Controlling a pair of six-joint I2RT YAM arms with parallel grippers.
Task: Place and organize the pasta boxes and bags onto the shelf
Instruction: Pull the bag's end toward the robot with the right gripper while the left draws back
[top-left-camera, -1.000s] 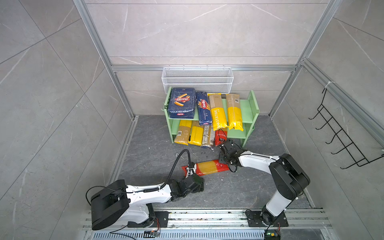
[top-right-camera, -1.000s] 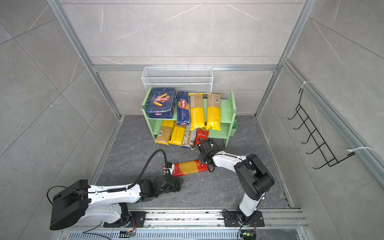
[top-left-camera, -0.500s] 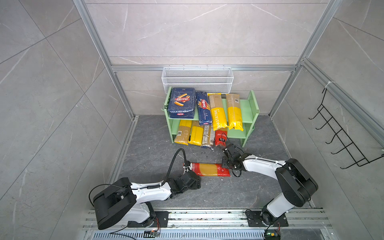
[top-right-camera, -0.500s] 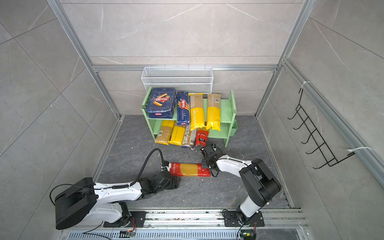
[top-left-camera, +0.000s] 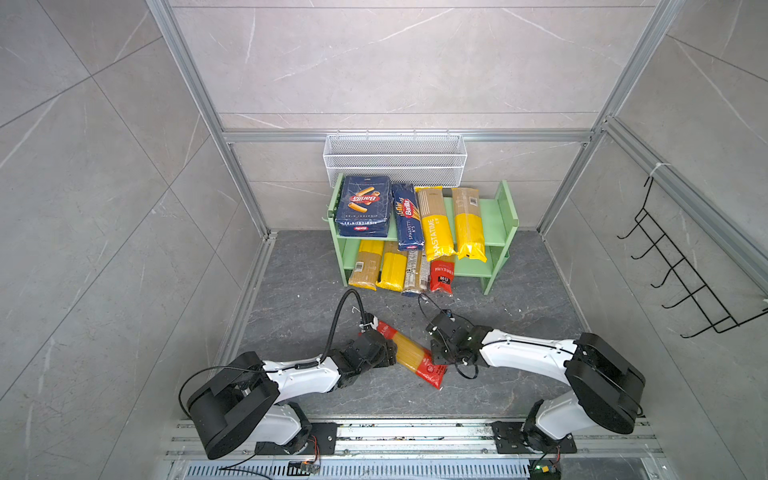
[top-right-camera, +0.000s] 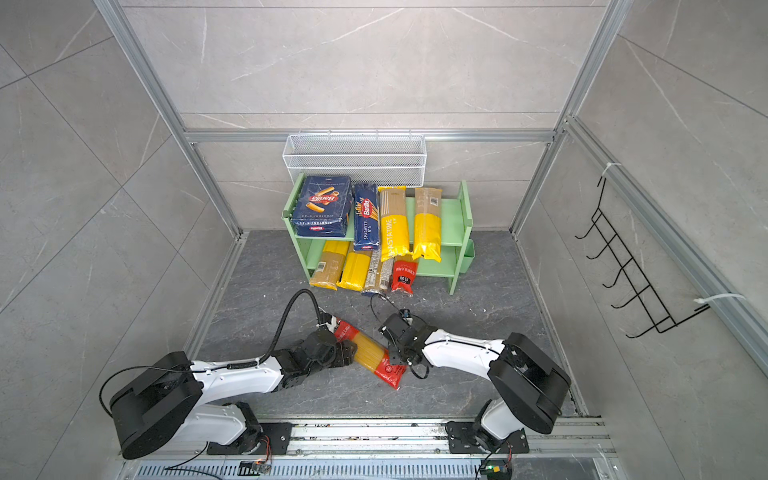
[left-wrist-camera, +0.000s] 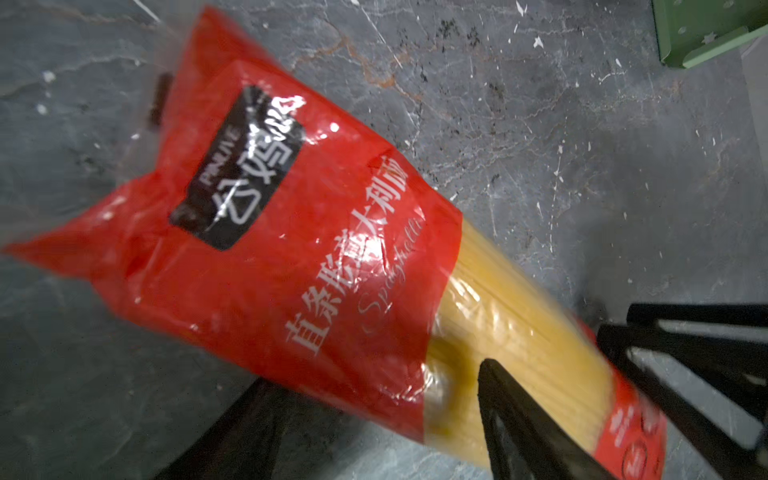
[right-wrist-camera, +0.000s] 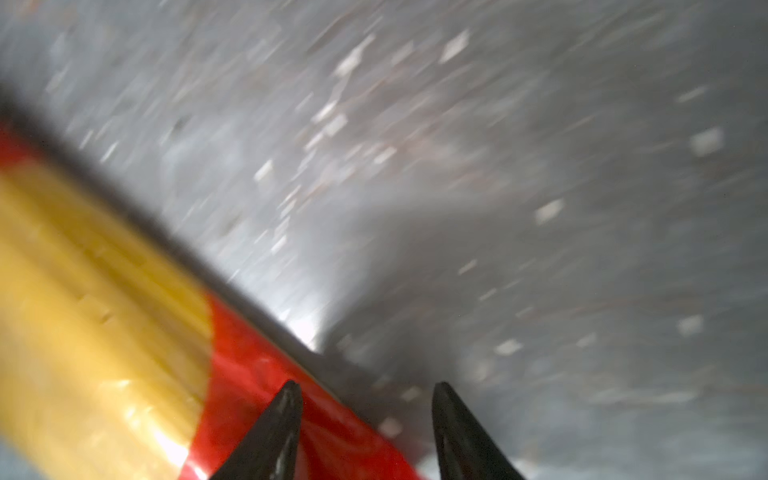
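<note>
A red-ended spaghetti bag (top-left-camera: 409, 353) (top-right-camera: 370, 353) lies slantwise on the floor between both arms. My right gripper (top-left-camera: 438, 361) (right-wrist-camera: 365, 388) is half open at its near red end (right-wrist-camera: 291, 374). My left gripper (top-left-camera: 390, 353) (left-wrist-camera: 374, 374) stands open astride the bag (left-wrist-camera: 332, 249) near its far red end. The green shelf (top-left-camera: 505, 216) carries the two blue pasta boxes (top-left-camera: 365, 205) (top-left-camera: 407, 216) and two yellow bags (top-left-camera: 434, 224) on top. Several bags (top-left-camera: 392, 270) stick out of its lower tier.
A white wire basket (top-left-camera: 395, 160) hangs on the back wall above the shelf. A black hook rack (top-left-camera: 681, 270) is fixed to the right wall. Metal frame rails (top-left-camera: 415, 432) run along the front by both arm bases.
The right gripper has swung toward the front and taken the bag's right end with it, turning the bag from crosswise to slanted. The left gripper has stayed at the bag's other end.
</note>
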